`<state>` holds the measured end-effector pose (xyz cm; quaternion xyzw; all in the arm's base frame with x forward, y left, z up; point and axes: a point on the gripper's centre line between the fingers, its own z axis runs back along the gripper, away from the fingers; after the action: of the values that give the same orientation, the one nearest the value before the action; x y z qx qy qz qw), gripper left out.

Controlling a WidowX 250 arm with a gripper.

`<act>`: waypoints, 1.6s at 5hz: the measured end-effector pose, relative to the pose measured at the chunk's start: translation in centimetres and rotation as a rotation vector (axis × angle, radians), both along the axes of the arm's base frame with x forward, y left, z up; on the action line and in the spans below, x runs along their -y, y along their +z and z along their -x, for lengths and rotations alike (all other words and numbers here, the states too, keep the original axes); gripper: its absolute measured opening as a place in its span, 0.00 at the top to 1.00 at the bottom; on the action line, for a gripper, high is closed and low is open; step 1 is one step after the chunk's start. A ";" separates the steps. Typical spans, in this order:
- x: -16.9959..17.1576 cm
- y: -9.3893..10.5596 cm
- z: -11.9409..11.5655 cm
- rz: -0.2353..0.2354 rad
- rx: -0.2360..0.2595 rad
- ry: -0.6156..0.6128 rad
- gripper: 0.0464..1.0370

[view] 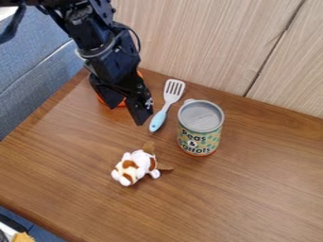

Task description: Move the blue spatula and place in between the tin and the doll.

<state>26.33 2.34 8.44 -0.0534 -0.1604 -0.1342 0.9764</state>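
Spatula lay just beside the gripper, on the tin side, we saw, handle end toward the doll; the gripper's fingers stood apart.

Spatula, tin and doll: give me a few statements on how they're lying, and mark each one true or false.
1. The spatula has a light blue handle. True.
2. The tin lies on its side. False: it stands upright.
3. The doll is nearer the camera than the spatula. True.
4. The gripper is holding the spatula. False: the spatula lies on the table, outside its grasp.
5. The spatula's slotted head points at the doll. False: it points toward the wall.
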 end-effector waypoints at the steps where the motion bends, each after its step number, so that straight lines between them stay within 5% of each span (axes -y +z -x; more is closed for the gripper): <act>1: 0.0 -0.6 0.1 0.004 -0.025 0.010 0.04; 4: -0.2 -2.8 -5.4 -0.075 -0.115 0.144 0.04; 6: 0.1 -5.2 -6.8 -0.142 -0.134 0.211 0.04; 8: -0.2 -7.5 -8.2 -0.149 -0.161 0.279 0.04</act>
<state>34.55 2.56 0.90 0.0315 -0.0774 -0.0040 0.9965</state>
